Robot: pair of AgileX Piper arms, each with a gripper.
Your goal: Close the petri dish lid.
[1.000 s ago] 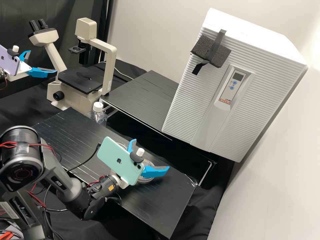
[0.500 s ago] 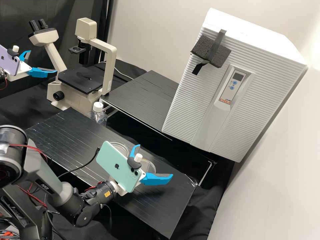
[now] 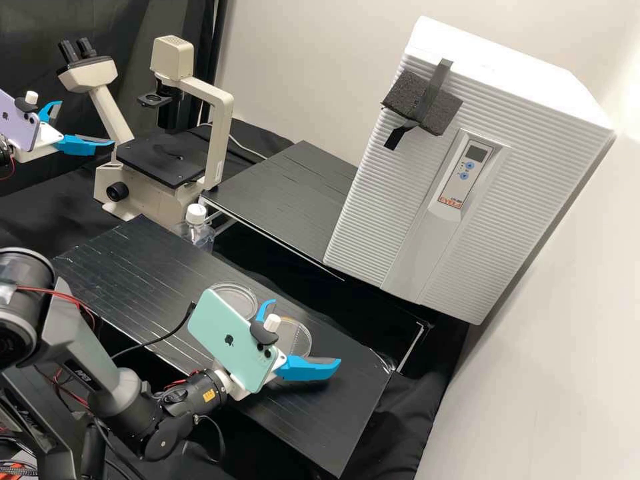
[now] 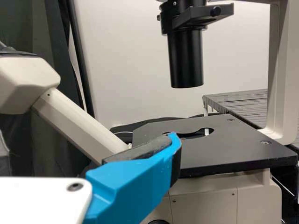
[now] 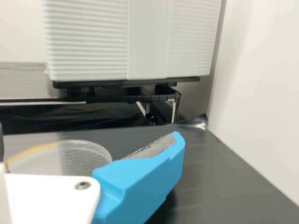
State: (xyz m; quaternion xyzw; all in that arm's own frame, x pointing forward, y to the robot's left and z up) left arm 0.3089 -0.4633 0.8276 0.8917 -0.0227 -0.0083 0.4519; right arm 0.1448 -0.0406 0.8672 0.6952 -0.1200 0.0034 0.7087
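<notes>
- The right tool (image 3: pixel 305 333) hangs over the table (image 3: pixel 333 413) in the high view, its two blue fingers spread wide.
- The left tool (image 3: pixel 86 123) is at the upper left of the high view, also wide, in front of the microscope (image 3: pixel 160 177).
- A clear dish (image 3: pixel 300 339) lies flat on the table, just beyond the right tool in the high view and partly hidden by it. The right wrist view shows a yellowish arc along part of its rim and one blue finger overlapping its edge; whether they touch I cannot tell.
- A second clear round piece (image 3: pixel 242 299) lies on the table near that dish, its near side behind the green phone (image 3: pixel 229 341). Which of the two is the lid I cannot tell.
- The green phone is mounted on the right arm, tilted, with a white knob (image 3: pixel 272 323) beside it; a black cable (image 3: pixel 157 335) runs to the phone.
- The purple phone (image 3: pixel 19 125) is mounted likewise on the left arm.
- A clear bottle (image 3: pixel 196 235) with a white cap stands upright between the table and the microscope.
- The microscope is cream, with a flat black stage (image 3: pixel 163 157).
- Behind the table is a black stand (image 3: pixel 287 200), with a ribbed white cabinet (image 3: pixel 373 220) on it.
- A dark foam block (image 3: pixel 440 110) is taped to the cabinet, near its small control panel (image 3: pixel 467 163).
</notes>
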